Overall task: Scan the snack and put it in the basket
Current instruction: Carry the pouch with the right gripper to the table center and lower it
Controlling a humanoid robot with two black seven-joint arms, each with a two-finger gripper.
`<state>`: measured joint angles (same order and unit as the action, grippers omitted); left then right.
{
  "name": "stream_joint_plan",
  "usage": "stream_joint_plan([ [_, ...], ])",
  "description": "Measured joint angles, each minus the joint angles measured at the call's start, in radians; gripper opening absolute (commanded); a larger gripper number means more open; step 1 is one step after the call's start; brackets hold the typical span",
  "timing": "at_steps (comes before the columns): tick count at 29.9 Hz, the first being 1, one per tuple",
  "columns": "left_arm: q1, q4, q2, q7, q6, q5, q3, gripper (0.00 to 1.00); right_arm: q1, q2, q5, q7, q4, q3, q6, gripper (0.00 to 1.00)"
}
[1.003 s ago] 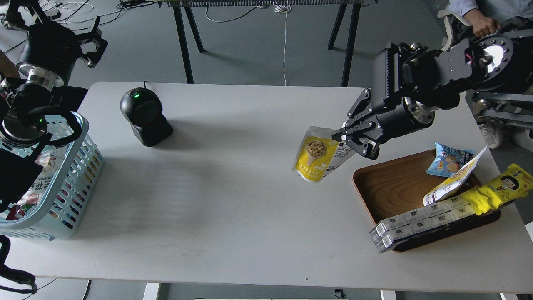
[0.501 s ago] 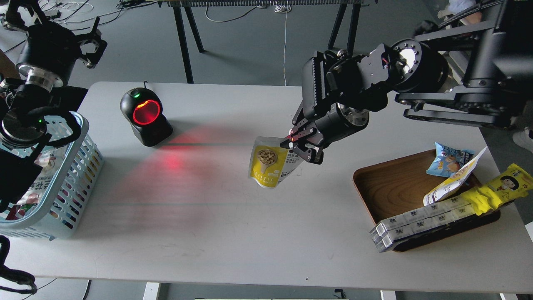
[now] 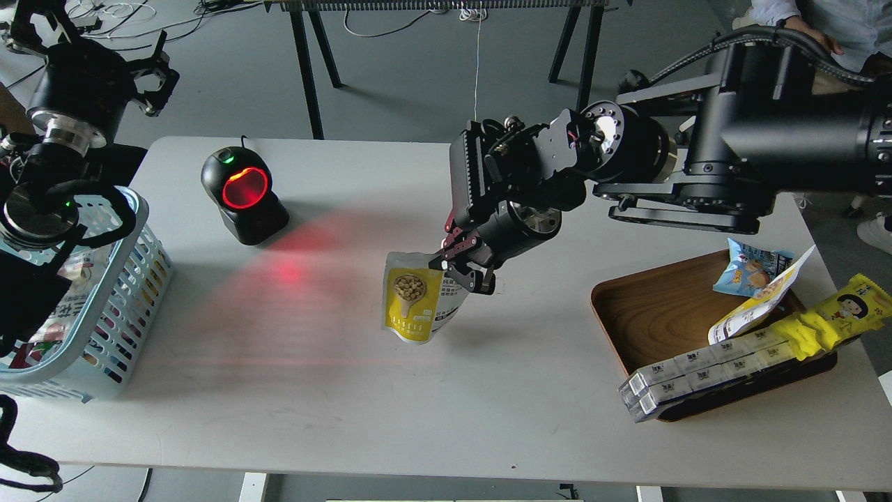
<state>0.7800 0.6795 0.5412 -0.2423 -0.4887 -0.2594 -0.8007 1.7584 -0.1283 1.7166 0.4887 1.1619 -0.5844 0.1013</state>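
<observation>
Yellow-fronted snack [image 3: 417, 298] hangs upright at mid-bench, top edge pinched; blue lattice basket [image 3: 104, 307] sits far left.

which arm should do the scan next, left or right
Right. The right gripper already holds the snack by its top, above the table's middle, with the lit scanner to its left. The left gripper is far back, beyond the basket.

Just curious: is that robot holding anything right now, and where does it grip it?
Yes. The right end effector pinches the yellow snack pouch at its upper right edge.
</observation>
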Motion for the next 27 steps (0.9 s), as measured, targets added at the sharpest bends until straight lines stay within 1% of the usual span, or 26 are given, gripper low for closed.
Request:
stream_joint_plan([
  [22,-0.001,0.000,0.001,-0.001,0.000,0.000,0.000,1.00,-0.012,0.012,0.000,0.000,-0.024,-0.011,0.008,0.00],
  [27,-0.001,-0.001,0.002,-0.001,0.000,0.000,0.000,1.00,-0.012,0.013,0.000,0.000,-0.025,-0.012,0.008,0.06],
])
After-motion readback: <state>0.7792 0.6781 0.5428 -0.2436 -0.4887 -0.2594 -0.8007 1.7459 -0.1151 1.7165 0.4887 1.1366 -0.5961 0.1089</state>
